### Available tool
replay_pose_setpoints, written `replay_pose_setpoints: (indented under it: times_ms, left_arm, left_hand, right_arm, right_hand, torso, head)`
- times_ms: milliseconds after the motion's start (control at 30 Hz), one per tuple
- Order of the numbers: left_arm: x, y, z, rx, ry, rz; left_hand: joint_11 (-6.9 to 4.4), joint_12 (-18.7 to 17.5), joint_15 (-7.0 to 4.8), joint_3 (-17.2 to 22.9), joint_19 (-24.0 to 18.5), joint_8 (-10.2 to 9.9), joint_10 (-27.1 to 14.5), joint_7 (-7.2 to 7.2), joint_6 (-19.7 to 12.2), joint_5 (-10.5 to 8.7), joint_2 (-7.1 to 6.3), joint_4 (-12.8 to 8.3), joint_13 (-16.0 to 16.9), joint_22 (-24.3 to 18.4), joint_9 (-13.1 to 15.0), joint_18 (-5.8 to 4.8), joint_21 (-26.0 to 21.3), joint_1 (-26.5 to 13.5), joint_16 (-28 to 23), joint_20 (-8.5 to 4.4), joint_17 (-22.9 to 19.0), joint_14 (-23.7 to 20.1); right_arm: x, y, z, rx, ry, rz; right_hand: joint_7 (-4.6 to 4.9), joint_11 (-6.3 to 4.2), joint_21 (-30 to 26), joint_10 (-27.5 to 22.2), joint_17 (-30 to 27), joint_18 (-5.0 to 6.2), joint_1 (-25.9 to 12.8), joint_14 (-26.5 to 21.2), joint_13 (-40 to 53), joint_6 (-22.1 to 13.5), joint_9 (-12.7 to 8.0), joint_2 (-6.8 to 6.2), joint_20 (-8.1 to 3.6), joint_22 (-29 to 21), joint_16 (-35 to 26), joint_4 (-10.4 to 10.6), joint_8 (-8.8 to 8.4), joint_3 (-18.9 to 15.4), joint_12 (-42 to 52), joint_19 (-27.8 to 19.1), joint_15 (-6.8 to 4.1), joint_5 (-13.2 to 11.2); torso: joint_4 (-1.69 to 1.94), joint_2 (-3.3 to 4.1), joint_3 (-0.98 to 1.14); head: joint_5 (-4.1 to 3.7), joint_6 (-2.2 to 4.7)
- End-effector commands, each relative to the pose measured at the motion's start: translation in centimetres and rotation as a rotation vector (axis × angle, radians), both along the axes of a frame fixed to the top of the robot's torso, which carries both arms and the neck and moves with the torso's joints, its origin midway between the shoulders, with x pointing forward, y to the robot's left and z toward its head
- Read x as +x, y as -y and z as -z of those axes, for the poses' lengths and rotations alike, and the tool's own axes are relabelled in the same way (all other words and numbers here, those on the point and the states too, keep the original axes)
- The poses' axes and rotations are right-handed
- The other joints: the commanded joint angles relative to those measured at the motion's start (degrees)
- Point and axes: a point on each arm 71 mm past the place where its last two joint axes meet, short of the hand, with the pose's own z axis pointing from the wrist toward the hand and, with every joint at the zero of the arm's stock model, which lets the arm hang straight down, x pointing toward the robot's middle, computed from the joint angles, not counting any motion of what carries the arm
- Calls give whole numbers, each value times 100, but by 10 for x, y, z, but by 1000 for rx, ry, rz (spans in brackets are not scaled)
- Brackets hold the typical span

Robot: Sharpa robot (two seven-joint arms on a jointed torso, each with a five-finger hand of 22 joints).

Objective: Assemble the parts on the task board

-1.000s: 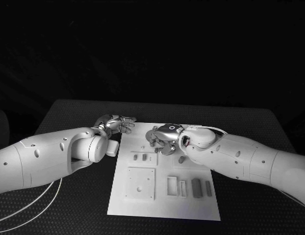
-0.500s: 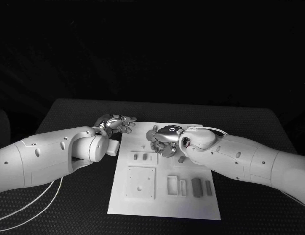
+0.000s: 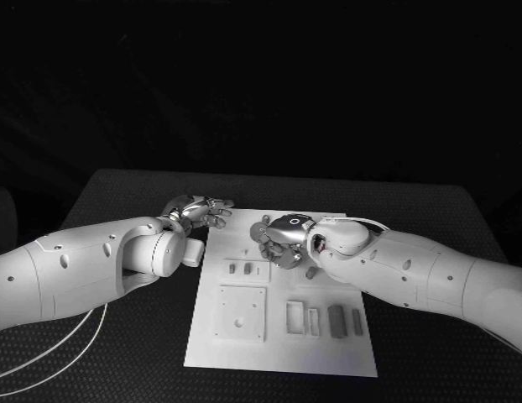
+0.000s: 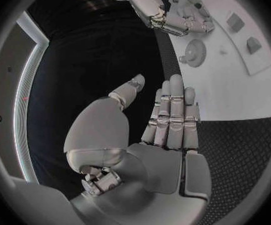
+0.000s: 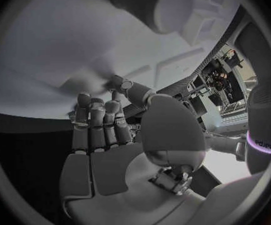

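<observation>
White task board [image 3: 334,348] lies under the right hand [image 3: 279,241].

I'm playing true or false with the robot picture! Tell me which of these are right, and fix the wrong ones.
1. The white task board lies flat on a black table. True.
2. The left robot hand is holding a part. False: its fingers are stretched out straight and nothing is in it.
3. The right robot hand is above the far part of the task board. True.
4. The left robot hand is over the middle of the task board. False: it is at the board's far left corner.
</observation>
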Motion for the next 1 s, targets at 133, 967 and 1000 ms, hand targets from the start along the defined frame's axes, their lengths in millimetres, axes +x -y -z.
replay_pose_setpoints:
  times_ms: [133,967,1000]
  left_arm:
    - [0,2,-1,-10,6,15]
    - [0,2,-1,-10,6,14]
    - [0,2,-1,-9,6,13]
  left_hand:
    - [-3,39,20,8,-31,0,-23,-15,-45,-16,26,-43,-11,9,-10,-86,-39,22,-25,-84,9,-5]
    - [-2,47,21,10,-31,6,-27,-14,-52,-16,31,-60,-19,11,-17,-86,-46,32,-36,-82,21,-3]
    - [-2,48,21,11,-31,6,-27,-14,-52,-16,32,-60,-19,11,-17,-86,-46,33,-36,-81,22,-3]
  right_arm:
    - [2,6,5,-32,15,17]
    - [4,12,5,-24,9,34]
    - [3,11,5,-25,7,32]
  right_hand:
    - [10,34,28,39,-15,34,-90,6,-12,25,14,-46,-12,4,33,-7,17,-136,29,29,-2,-33]
    - [29,49,-22,19,-66,34,-27,-10,-63,-463,-110,-98,-17,-33,24,5,-245,-259,13,22,-9,-31]
    - [39,58,-22,20,-68,34,-31,-9,-65,-428,-104,-87,-15,-34,26,5,-226,-254,15,24,-9,-31]
  torso:
    - [-1,0,-1]
    - [-4,0,0]
    - [-3,2,1]
  head:
    - [2,2]
    - [-4,19]
    - [-1,14]
